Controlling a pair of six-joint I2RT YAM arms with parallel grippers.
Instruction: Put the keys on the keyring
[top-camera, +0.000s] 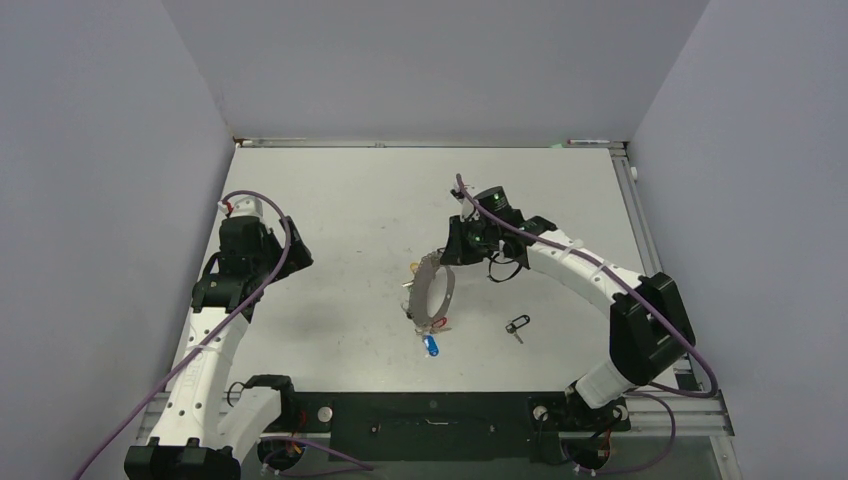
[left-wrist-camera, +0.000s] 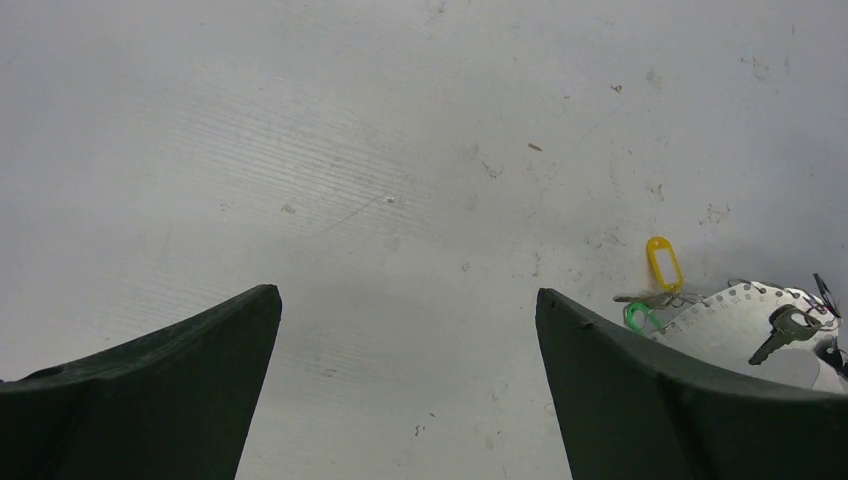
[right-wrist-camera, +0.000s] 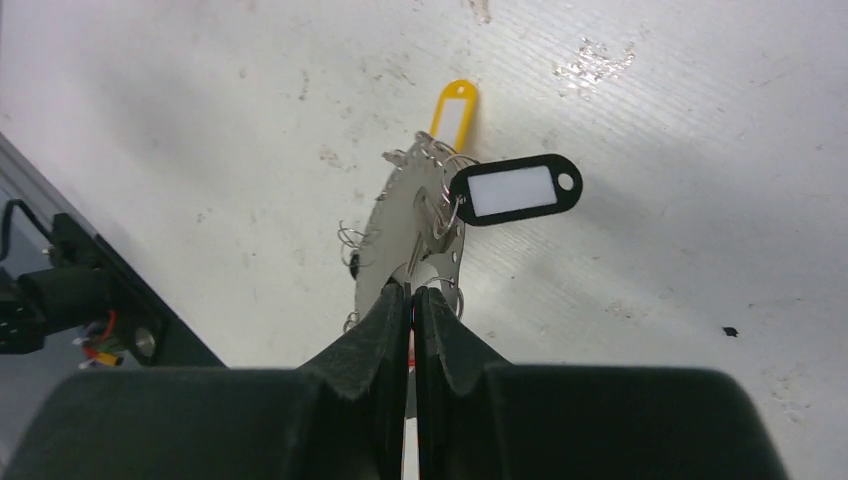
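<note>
Top external: the right arm (top-camera: 585, 265) reaches to mid-surface, its right tool (top-camera: 452, 250) clenched on the upright keyring (top-camera: 432, 290). The left arm (top-camera: 215, 300) is folded at the left. A black-tagged key (top-camera: 517, 325) lies apart on the pale, scuffed surface (top-camera: 330, 200), between grey walls (top-camera: 100, 150).

Left wrist: the left tool (left-wrist-camera: 410, 400) is spread, holding nothing.

Right wrist: the fingers (right-wrist-camera: 385, 320) pinch the keyring's rim, and tagged keys (right-wrist-camera: 428, 220) hang on it.

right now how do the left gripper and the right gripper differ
The left gripper is open, jaws wide apart with nothing between them; the right gripper is shut on the rim of the keyring. The left gripper faces bare table, the keyring only at the edge of its view; the right gripper sits right at the keyring. Both have dark fingers.
</note>
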